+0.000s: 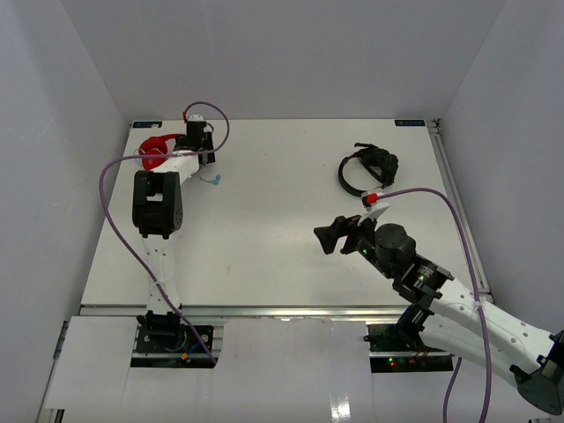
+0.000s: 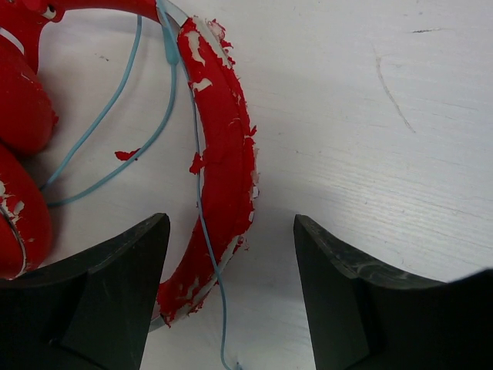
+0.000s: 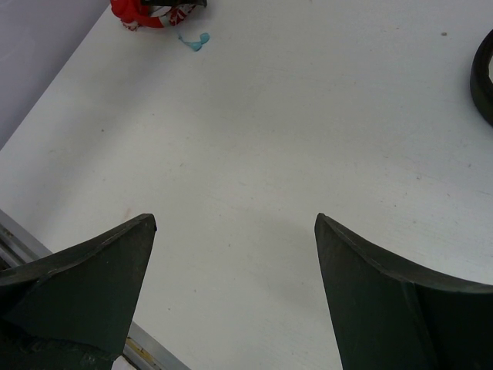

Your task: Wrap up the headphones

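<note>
Red headphones [image 1: 157, 148] at far-left corner of surface [image 1: 282, 229]: stiff flaking headband [image 2: 223, 154], limp thin cable [image 2: 100, 123]. Looks light. Left fingers [image 2: 115, 301] parted, straddling headband; right fingers [image 3: 77, 293] parted, empty. Probably best gripped mid-headband.

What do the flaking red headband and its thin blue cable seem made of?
Red padded headband: probably faux leather over a pale backing; red skin flakes off, baring white patches. Thin pale blue cable: likely rubbery plastic, bending in soft loose curves.
</note>
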